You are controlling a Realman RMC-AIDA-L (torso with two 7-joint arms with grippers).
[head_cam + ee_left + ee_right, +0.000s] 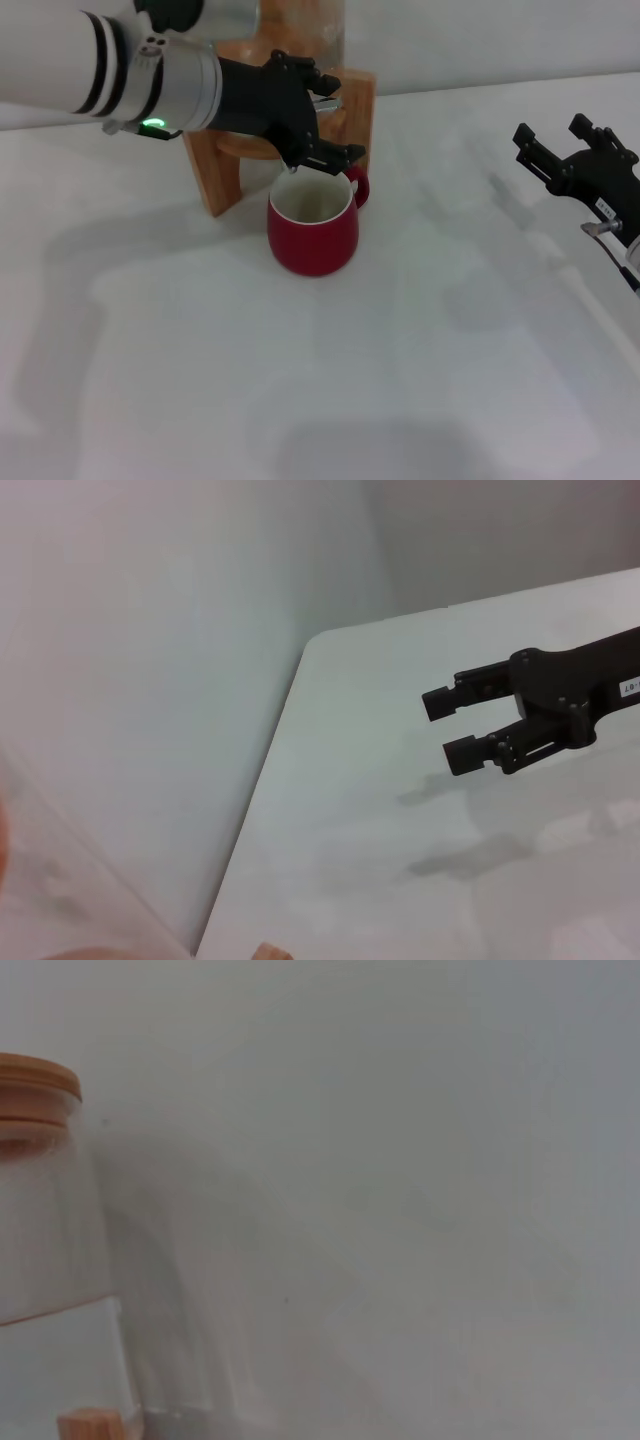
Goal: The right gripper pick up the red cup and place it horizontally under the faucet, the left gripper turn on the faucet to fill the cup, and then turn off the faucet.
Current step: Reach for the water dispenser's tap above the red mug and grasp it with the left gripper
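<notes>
White desk and a pale wall form the workspace. On the desk's far side stands a wooden stand carrying a glass dispenser jar with a wooden lid, part-filled with liquid in the right wrist view. The left tool, black and multi-fingered on the green-lit arm, is positioned at the front of the stand, its fingers wrapped over the faucet; only a sliver of chrome shows, and the fingers are open, not clamped on the lever. The red cup stands upright on the desk directly below the left tool, handle toward the stand, white inside visible. The right tool hovers well apart from the cup, fingers spread, holding nothing.
</notes>
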